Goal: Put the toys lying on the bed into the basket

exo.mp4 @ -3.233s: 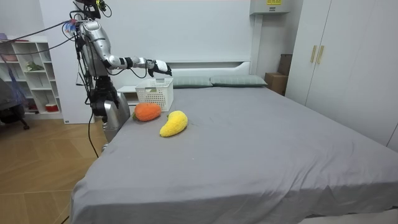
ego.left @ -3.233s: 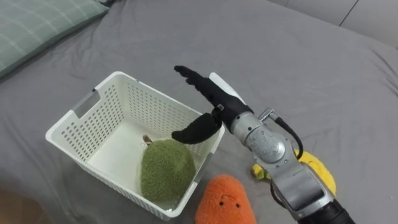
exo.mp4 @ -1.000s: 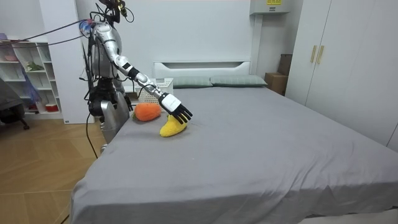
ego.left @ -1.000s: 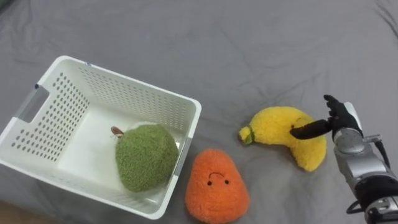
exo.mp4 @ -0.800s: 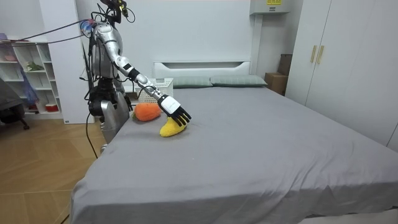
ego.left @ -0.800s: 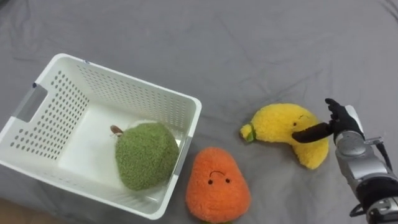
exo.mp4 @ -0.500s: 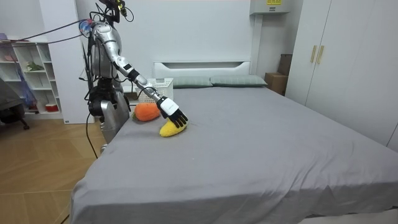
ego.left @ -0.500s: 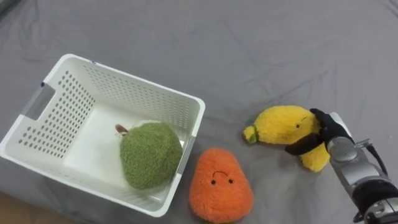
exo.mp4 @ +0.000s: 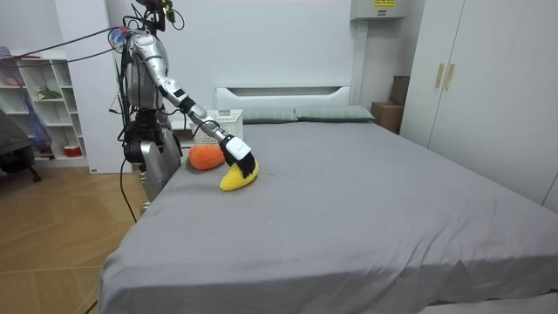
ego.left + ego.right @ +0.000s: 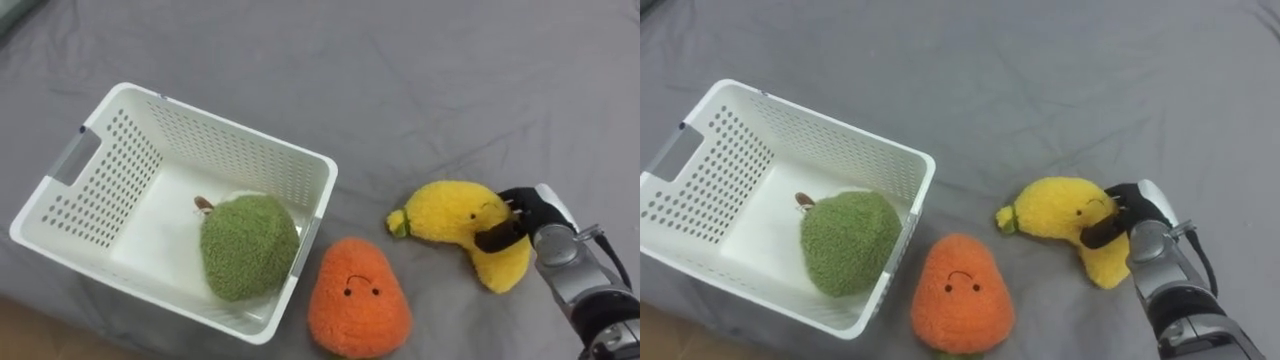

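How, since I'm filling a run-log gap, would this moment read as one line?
phase: grasping | right hand: fingers curled on banana plush | green plush: in basket | orange plush: on bed beside basket

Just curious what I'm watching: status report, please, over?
Right robot hand closing on yellow banana plush, lying on bed. Green plush in white basket. Orange plush lies between banana and basket.

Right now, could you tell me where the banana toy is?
In the eye views the banana toy lies on the bed, right of the orange toy, the right hand curled round it.
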You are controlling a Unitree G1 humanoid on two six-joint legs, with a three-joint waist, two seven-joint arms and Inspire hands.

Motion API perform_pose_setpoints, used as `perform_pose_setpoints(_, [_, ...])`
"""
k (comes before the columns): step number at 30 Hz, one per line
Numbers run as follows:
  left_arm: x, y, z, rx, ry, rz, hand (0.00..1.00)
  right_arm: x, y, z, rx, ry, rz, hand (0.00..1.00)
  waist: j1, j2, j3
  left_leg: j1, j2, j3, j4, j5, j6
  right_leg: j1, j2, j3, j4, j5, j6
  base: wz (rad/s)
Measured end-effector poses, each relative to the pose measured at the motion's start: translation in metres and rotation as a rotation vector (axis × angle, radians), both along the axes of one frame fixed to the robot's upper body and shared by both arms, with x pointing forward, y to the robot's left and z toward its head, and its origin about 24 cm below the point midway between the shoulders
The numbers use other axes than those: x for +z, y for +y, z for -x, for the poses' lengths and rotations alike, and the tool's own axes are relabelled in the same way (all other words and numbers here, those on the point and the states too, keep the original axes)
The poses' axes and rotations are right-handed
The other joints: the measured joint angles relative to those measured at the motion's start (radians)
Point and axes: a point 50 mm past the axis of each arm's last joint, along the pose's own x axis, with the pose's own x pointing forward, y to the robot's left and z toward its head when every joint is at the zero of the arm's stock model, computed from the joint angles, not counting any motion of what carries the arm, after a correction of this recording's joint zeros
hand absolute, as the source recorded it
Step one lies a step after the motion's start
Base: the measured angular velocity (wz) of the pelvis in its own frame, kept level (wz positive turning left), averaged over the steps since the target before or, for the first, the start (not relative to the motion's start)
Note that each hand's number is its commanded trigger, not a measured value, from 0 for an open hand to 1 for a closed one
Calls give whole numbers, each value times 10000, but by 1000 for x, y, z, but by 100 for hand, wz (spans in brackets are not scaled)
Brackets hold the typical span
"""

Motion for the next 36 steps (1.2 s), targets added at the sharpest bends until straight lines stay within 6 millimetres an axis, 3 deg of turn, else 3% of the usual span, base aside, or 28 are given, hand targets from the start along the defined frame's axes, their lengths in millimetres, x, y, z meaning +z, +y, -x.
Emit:
perform_pose_setpoints(21, [2,0,-9,-13,-316,-175,0,-6,1,5,-80,-36,-396,100,19,61,-26,36,-20,-121,63,5,0,121,-15,-111,3,0,0,1])
perform_pose_setpoints(24, [3,-1,-10,141,-447,-97,0,-4,3,3,-38,-169,-498,100,-92,26,-131,58,-18,-117,66,5,0,136,-18,-131,7,0,0,-1])
perform_pose_setpoints(30, [2,0,-5,281,-399,-307,0,15,20,-11,711,-1376,-799,100,-539,14,-238,745,-18,-49,-103,5,1,736,-11,17,-8,-1,1,-2])
perform_pose_setpoints(32, [2,2,-2,399,-473,-347,0,20,25,-6,1006,-1776,-957,100,-539,-16,-357,997,-13,20,-267,14,14,891,-14,76,-6,-2,4,-10])
perform_pose_setpoints(36, [2,6,5,818,-373,-365,0,36,41,-6,1860,-2746,-1083,100,-625,9,-401,1455,-3,196,-457,18,20,1214,-9,227,-21,-11,18,-15])
